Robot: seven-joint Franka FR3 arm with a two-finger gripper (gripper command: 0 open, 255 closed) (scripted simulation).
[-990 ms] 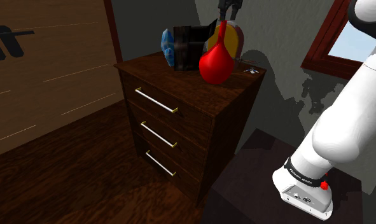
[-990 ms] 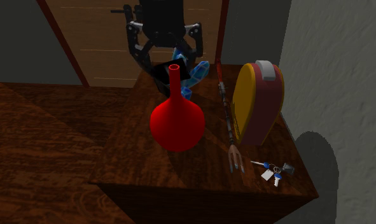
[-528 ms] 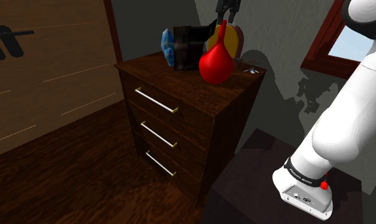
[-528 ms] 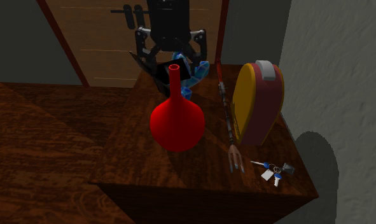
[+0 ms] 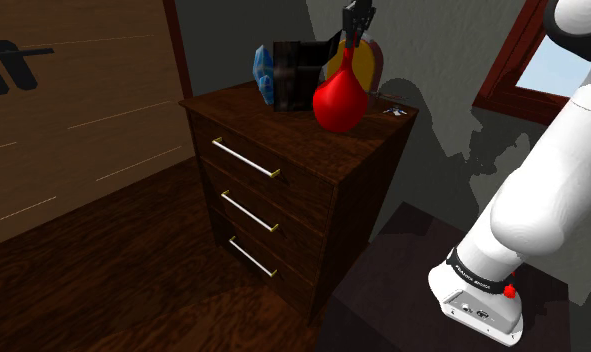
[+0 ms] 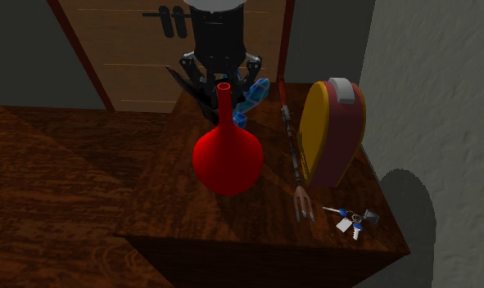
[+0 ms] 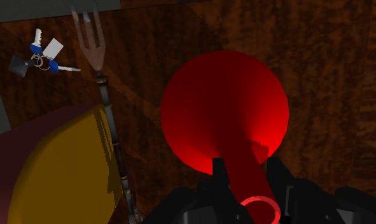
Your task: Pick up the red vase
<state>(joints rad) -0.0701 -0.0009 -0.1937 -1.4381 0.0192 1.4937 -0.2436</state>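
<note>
Okay, black two-finger gripper comes straight down over the red vase, and its fingers are still open around the thin neck, one on each side just under the rim, so it is not gripping the vase yet. Boxy black hand above the fingers, white smooth arm behind it. In the second exterior view the gripper sits at the top of the vase. The vase is glossy plain red, with a round ball-shaped belly, a narrow tube neck and a small open ring mouth, no pattern, and a bright highlight on one side of the belly. It stands upright on the top of a dark wooden dresser, grain clearly visible. In the shoulder view the vase stands under the gripper, and the dresser below it has three drawers with thin pale metal bar handles. Just beside the vase lies a fork, flat, with a dull metal head and a dark beaded handle. Past the fork from the vase stands a rounded case, yellow face, maroon side, pale strip on top. Beyond the fork's tines, farther from the vase, is a small bunch of keys with blue and white tags. Behind the vase is a translucent blue faceted thing next to a black boxy object.
</note>
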